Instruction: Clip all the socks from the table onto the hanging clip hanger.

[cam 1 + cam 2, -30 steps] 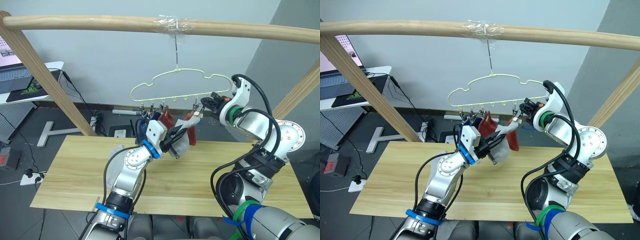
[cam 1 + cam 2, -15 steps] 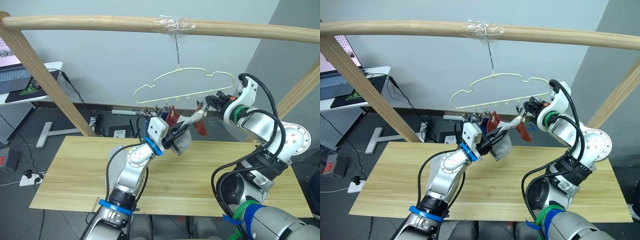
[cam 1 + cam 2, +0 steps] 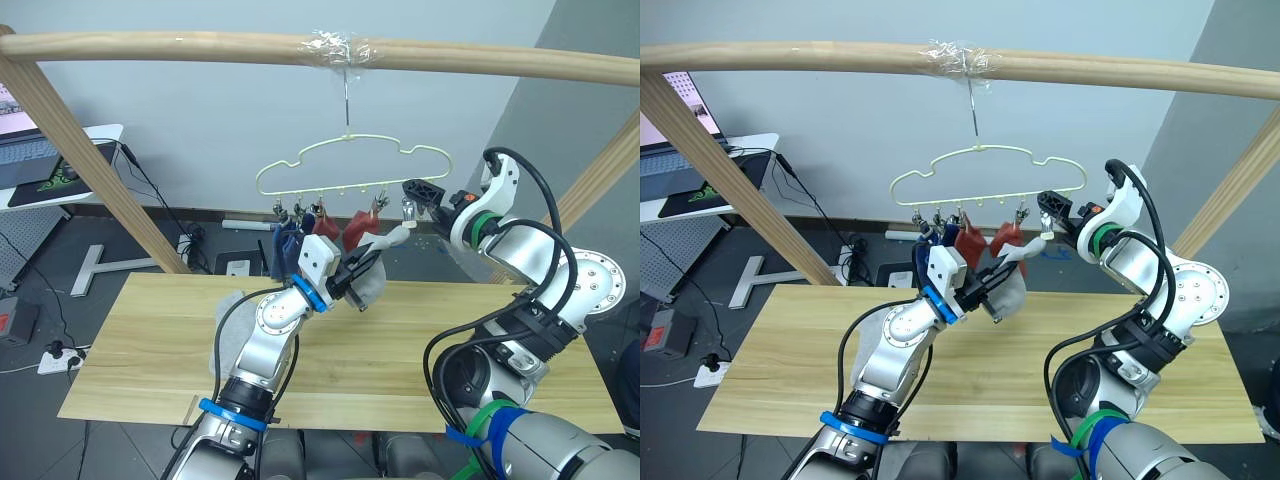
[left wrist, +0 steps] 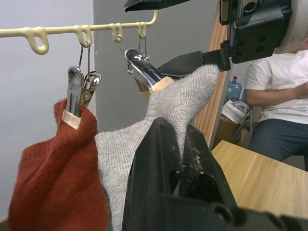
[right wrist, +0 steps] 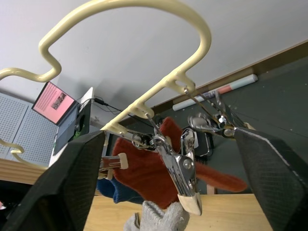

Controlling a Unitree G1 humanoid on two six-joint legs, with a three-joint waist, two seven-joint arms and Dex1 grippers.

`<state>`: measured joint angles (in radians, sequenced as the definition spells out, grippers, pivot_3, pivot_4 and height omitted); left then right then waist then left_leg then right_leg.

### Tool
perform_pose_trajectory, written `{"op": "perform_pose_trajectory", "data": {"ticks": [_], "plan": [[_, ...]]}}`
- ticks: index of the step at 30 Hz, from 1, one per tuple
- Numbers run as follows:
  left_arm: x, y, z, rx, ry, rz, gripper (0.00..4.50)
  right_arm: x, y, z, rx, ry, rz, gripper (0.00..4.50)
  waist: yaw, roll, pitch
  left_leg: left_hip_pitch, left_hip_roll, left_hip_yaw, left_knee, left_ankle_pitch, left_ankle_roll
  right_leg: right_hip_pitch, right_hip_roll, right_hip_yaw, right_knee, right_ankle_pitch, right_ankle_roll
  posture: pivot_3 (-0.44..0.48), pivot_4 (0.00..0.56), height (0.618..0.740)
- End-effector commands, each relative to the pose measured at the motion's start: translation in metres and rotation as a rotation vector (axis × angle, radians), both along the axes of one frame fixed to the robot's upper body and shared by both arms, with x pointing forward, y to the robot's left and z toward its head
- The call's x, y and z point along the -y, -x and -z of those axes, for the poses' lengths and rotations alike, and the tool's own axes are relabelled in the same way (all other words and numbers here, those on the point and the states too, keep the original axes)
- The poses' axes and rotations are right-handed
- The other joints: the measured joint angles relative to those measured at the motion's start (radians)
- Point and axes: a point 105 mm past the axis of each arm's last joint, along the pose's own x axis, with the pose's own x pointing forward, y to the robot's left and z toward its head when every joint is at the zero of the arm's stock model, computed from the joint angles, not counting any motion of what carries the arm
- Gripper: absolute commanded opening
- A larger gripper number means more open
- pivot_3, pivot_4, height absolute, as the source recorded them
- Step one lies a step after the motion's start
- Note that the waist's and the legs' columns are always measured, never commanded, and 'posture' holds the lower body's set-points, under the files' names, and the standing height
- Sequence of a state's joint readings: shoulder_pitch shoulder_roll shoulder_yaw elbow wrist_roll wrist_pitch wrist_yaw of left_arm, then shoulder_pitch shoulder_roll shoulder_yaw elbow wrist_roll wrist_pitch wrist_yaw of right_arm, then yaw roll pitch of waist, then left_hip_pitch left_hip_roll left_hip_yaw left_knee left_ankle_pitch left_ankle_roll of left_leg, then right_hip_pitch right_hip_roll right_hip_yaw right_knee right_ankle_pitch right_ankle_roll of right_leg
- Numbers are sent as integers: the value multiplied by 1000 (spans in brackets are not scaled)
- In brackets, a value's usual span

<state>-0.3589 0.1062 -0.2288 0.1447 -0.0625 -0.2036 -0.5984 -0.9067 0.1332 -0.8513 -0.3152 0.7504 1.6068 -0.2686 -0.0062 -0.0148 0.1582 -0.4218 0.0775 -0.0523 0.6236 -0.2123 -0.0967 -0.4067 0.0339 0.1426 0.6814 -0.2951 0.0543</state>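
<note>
Landmark: the clip hanger (image 3: 350, 165), pale yellow wire, hooked on a taped spot of the wooden pole (image 3: 200, 45) above the table (image 3: 140, 340).

Nearest the camera, the table's light plank top lies below and in front of the hanger. One more light grey sock (image 3: 232, 305) lies on it, partly hidden behind the left forearm, below the hanger's left end.

Left gripper (image 3: 358, 274): raised below the middle of the hanger's clip row. Its fingers (image 4: 159, 159) are closed on a light grey sock (image 4: 144, 130). The sock's free end reaches up toward the hanger's right end, where it is just beside the open-looking tip of a metal clip (image 5: 185, 175); whether the clip bites the fabric cannot be determined.

Right gripper (image 3: 412, 192): level with the clip row at the hanger's right end. Its fingers (image 5: 77, 178) stand wide apart on either side of that clip, holding nothing.

On the hanger: two rust red socks (image 3: 362, 228) hang from clips at mid-row; blue socks (image 3: 288, 246) hang from clips toward the left end.

Beyond the hanger: a person in a white shirt (image 4: 276, 91) sits past the table's far edge, seen from the left wrist. A laptop (image 3: 30, 145) stands on a side desk far to the hanger's left.
</note>
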Motion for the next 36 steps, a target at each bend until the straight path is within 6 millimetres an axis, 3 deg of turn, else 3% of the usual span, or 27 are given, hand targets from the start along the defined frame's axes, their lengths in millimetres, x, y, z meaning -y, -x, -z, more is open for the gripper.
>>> {"op": "perform_pose_trajectory", "data": {"ticks": [1,16,22,27,34,36], "plan": [[3,4,-17,55,30,18,0,-13,2,-13,53,-5,-59,4424,-1,0,0,0,0,0,0,0,0,0,0,0,0,0,0,70,126,740],[4,4,-18,50,33,19,0,-11,8,-10,130,100,-165,4424,-6,0,0,0,0,0,0,0,0,0,0,0,0,0,0,70,126,740],[3,4,-19,51,34,23,0,-6,1,-3,154,114,-217,4424,-10,0,0,0,0,0,0,0,0,0,0,1,0,0,0,74,128,740],[4,4,-20,50,36,26,0,10,-1,11,166,103,-293,4424,-11,0,0,0,0,0,0,0,0,1,0,0,-1,0,0,81,129,740],[8,3,-17,20,38,31,0,18,-3,10,184,100,-262,4424,-21,0,0,1,0,0,1,0,0,1,0,1,0,0,1,87,134,740],[15,9,-18,5,55,81,552,23,0,9,192,94,-248,4500,-21,0,0,1,0,0,1,0,0,1,0,1,0,0,1,86,135,740]]}}
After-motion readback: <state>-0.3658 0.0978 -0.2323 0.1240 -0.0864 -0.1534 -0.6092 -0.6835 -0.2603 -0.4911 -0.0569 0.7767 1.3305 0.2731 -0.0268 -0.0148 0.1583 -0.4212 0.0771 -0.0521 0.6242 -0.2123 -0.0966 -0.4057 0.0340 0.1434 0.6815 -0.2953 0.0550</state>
